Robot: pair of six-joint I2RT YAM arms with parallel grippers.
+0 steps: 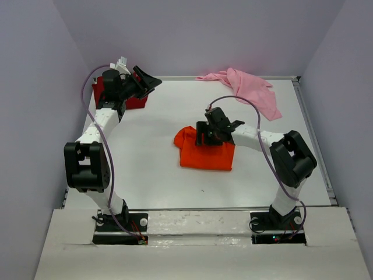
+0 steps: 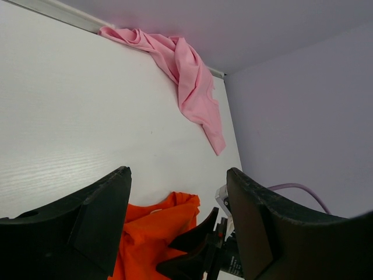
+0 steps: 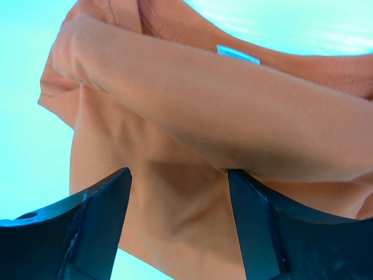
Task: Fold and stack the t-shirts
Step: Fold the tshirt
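Right wrist view: right end effector (image 3: pixel 178 175) hangs unclenched, grasping nothing, just above part-folded orange t-shirt (image 3: pixel 192 105), probably lining up next fold

First tee (image 1: pixel 205 156) at table (image 1: pixel 145 169) centre; second tee (image 1: pixel 252 88) far right, against back edge; third tee (image 1: pixel 135 104) far-left corner.

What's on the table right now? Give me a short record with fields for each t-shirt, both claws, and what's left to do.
Orange t-shirt: middle of the table, partly folded
Dark red t-shirt: far left corner, partly hidden by the left arm
Pink t-shirt: far right, crumpled, unfolded
Left claw: open, empty, by the dark red t-shirt
Right claw: open, over the orange t-shirt, gripping nothing
Stack: none yet; the three shirts lie apart
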